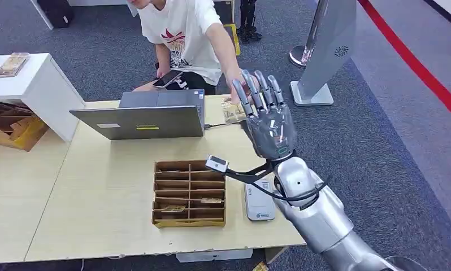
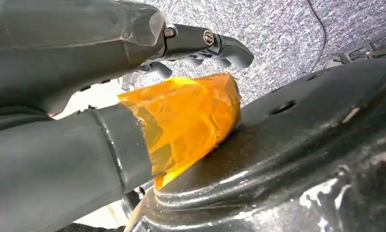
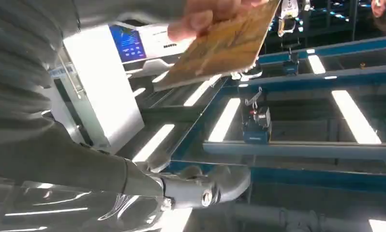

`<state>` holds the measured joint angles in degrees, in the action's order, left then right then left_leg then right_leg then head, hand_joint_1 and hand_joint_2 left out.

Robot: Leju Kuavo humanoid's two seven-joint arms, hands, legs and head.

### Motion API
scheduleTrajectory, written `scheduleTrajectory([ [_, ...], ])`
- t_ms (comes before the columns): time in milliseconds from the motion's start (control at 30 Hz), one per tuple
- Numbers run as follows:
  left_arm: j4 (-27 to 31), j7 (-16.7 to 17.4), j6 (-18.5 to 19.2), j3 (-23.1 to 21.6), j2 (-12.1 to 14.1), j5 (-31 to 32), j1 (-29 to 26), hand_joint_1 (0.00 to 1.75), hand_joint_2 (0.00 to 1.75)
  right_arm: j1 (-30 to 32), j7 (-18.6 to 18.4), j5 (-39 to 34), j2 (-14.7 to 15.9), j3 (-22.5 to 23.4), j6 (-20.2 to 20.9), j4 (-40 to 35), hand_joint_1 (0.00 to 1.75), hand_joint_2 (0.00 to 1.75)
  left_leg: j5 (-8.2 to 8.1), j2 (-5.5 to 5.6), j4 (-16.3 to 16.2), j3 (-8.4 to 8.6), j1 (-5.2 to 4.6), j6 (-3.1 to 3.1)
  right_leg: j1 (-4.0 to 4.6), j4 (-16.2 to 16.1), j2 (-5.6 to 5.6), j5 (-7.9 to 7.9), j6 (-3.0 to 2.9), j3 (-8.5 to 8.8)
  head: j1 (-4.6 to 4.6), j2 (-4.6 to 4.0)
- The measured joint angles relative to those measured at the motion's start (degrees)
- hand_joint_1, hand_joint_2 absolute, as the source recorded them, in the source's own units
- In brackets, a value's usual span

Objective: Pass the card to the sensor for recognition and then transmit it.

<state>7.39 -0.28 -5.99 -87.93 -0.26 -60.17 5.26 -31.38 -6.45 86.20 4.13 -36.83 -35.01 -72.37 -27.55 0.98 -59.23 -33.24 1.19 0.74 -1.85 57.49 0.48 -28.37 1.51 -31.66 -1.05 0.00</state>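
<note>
Right robot hand (image 1: 267,116) raised past the counter's (image 1: 110,220) far right corner, fingers straight and apart, gripping nothing. Person's hand (image 3: 200,17) pinches the card (image 3: 225,46): tan, patterned, flat, tilted. Left robot hand (image 2: 133,96): grip unclear.

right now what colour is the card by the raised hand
Yellowish tan with a faint pattern; the card shows best in the right wrist view.

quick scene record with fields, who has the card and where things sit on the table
card: tan card in the person's hand, past the raised fingertips of the right robot hand
right robot hand: fingers spread, holding nothing
left robot hand: low beside the robot's dark body, fingers open, holding nothing
sensor: white reader on the table, right of the cardboard tray
tray: a few cards in its slots
laptop: at the table's far edge
</note>
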Motion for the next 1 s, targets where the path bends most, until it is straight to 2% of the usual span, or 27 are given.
scheduleTrajectory([
  [733,0.07,-0.02,0.07,0.0,0.02,-0.17,-0.01,0.0,0.0,1.15,-0.79,-1.73,0.52,0.06,-0.17,1.84,1.75,1.75,0.0,0.0,0.0,0.0,0.0,0.0,0.0,0.0,0.01,0.0,0.0,-0.02,0.0,0.0],
  [1000,0.07,-0.02,-0.02,0.0,0.0,-0.7,-0.07,0.0,0.0,3.65,1.12,-9.86,0.46,1.16,-0.26,-0.29,1.75,1.75,0.0,0.0,0.0,-0.02,0.0,0.0,0.0,0.0,0.0,0.0,0.0,-0.01,0.0,0.0],
])
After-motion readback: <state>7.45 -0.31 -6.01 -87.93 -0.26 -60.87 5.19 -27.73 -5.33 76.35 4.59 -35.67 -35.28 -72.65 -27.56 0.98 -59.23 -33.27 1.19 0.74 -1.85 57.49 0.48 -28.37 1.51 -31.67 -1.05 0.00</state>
